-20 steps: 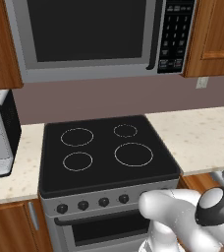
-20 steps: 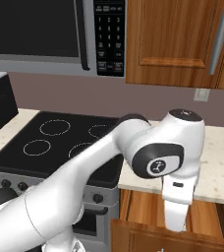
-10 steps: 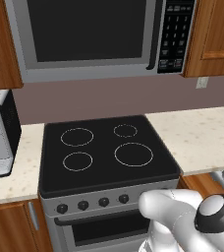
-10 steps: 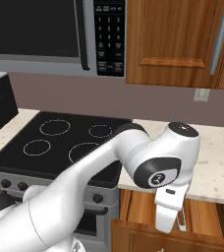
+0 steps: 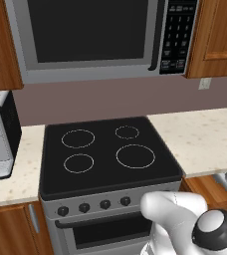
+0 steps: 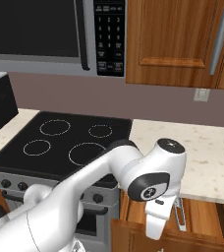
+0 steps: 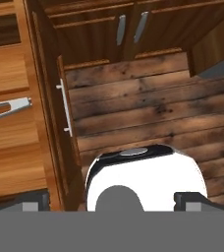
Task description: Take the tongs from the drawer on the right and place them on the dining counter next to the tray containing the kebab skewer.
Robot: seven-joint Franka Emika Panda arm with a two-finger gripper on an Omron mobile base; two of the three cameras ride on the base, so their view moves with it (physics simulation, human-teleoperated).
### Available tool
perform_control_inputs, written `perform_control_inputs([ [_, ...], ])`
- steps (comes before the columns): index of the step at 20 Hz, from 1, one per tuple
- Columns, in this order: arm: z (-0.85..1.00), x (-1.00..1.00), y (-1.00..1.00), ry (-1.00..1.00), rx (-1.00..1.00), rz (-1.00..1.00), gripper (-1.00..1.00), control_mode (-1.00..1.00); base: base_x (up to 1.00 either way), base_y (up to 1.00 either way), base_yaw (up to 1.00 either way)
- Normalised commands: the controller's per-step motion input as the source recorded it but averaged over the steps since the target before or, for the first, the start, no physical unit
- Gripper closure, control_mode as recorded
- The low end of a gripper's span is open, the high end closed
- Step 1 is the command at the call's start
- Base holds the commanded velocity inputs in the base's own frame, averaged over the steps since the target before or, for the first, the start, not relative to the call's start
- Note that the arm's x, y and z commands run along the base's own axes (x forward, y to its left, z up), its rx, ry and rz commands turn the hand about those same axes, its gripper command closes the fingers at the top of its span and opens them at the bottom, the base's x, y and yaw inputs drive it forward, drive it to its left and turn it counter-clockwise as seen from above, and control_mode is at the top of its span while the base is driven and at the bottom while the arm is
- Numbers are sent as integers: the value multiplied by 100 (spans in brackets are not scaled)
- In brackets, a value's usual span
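Kitchen cabinets of warm brown wood frame the left base view, where a black stove [image 5: 108,154] with four ring burners sits under one microwave [image 5: 103,37]; just right of the stove, below the beige counter [image 5: 200,142], a corner of the open drawer [image 5: 210,187] shows with one end of the tongs [image 5: 226,183] lying inside it. From this the first step looks done: the drawer stands pulled out, while the tongs are not yet lifted. In the right base view the same stove, again four burners, and one microwave appear; right of the stove the arm bends down over the open drawer [image 6: 202,219], and the tongs [image 6: 179,216] lie on its floor just beside the arm's lower end. The gripper itself is hidden behind the arm there. The hand view looks down past the drawer front, with one silver bar handle [image 7: 65,108] on it, to a plank floor and two cabinet door handles; left of that handle, inside the drawer, one tip of the tongs [image 7: 8,109] pokes into sight. The gripper's [image 7: 111,204] jaws stand wide apart and hold nothing. Left to do, by my reading: grasp the single pair of tongs, carry it to the dining counter and set it beside the tray.
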Motion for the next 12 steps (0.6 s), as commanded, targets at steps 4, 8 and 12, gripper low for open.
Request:
perform_control_inputs([
  [4, -37, 15, 7, 0, 0, 0, -100, -100, 0, 0, 0],
  [8, -38, 20, 4, 0, 0, 0, -100, -100, 0, 0, 0],
  [12, -35, 18, 0, 0, 0, 0, -100, -100, 0, 0, 0],
])
